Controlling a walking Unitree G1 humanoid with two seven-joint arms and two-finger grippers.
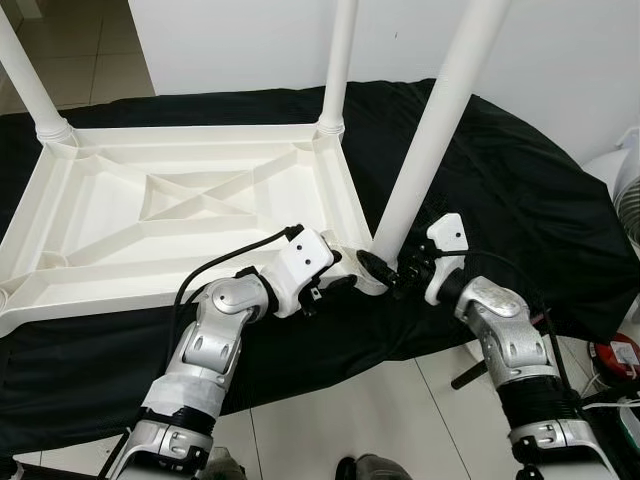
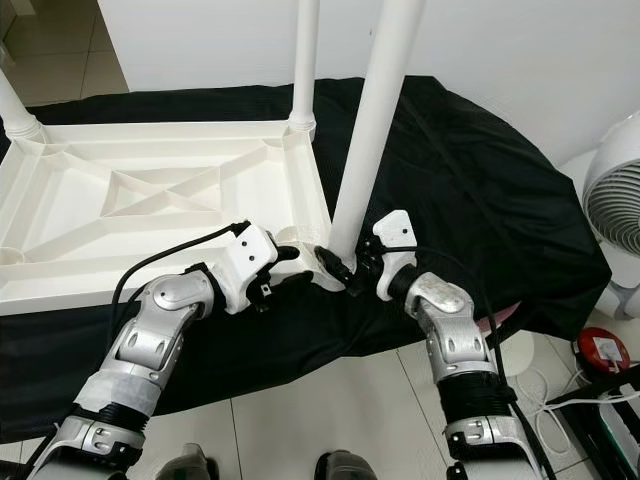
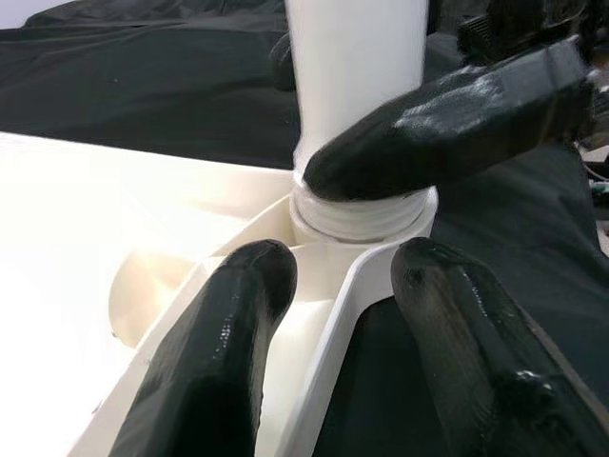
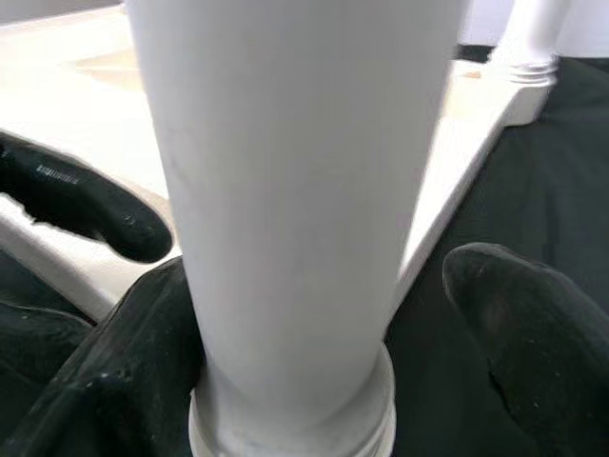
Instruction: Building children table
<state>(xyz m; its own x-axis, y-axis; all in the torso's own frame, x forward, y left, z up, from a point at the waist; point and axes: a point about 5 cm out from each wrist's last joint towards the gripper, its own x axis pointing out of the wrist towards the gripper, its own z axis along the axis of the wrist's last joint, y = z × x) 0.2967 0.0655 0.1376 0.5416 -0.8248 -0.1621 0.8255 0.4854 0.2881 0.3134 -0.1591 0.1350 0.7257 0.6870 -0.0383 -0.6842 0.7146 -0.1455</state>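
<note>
While the white plastic tabletop (image 1: 190,205) lies upside down on a worktop draped in black cloth (image 1: 520,190), its ribbed underside facing up, both of the robot's arms meet at its near right corner. A white leg (image 1: 430,130) stands in that corner's socket (image 3: 357,214), leaning slightly to the right. The right hand (image 1: 392,272) sits at the base of this leg, its two black fingers (image 4: 114,381) spread on either side of the tube just above the threaded collar; one finger presses against the leg, while whether the other touches cannot be told. The left hand (image 1: 345,280) reaches in from the other side, its fingers (image 3: 219,352) apart and straddling the tabletop's corner rim just below the socket. Two more legs are already upright: one at the far right corner (image 1: 338,60), another at the far left corner (image 1: 28,80). Off the worktop to the right, a white fan (image 2: 615,200) stands on the tiled floor (image 1: 390,410), with a red object (image 2: 600,350) just beside it.
</note>
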